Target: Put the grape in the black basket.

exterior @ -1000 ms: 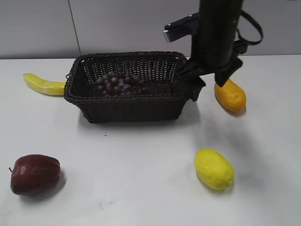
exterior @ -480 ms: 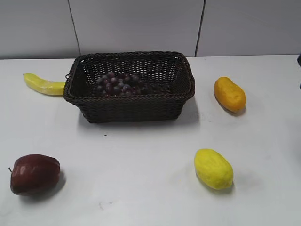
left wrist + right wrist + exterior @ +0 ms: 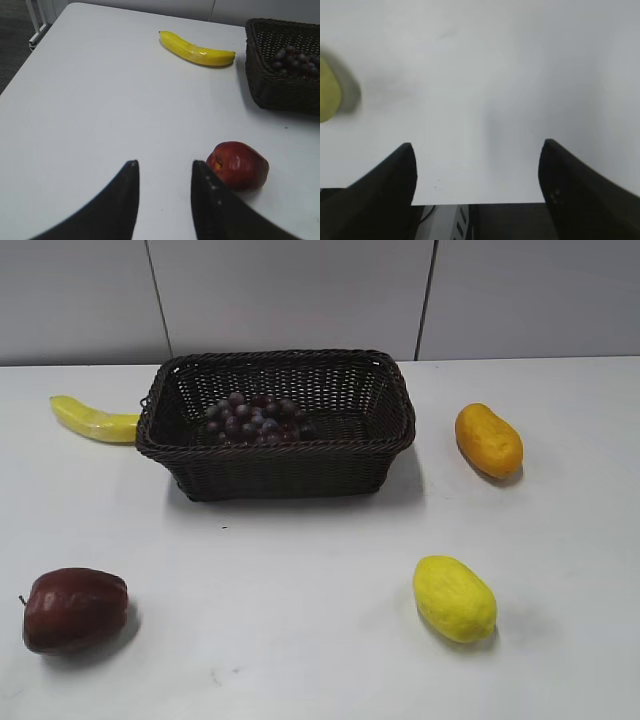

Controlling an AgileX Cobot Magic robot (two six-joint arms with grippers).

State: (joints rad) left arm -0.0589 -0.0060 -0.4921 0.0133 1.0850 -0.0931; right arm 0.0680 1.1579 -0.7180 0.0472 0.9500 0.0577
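Note:
The grape, a bunch of small dark red and purple berries, lies inside the black basket at the back middle of the table. It also shows in the left wrist view inside the basket at the right edge. My left gripper is open and empty above the table, just left of the red apple. My right gripper is open wide and empty over the table's front edge. Neither gripper shows in the exterior view.
A banana lies left of the basket. A red apple sits at the front left. A yellow lemon-like fruit lies front right, an orange fruit right of the basket. The table edge is under my right gripper.
The right arm, which stood beside the basket's right end one second ago, has drawn back out of the exterior view. The grape stays in the basket.

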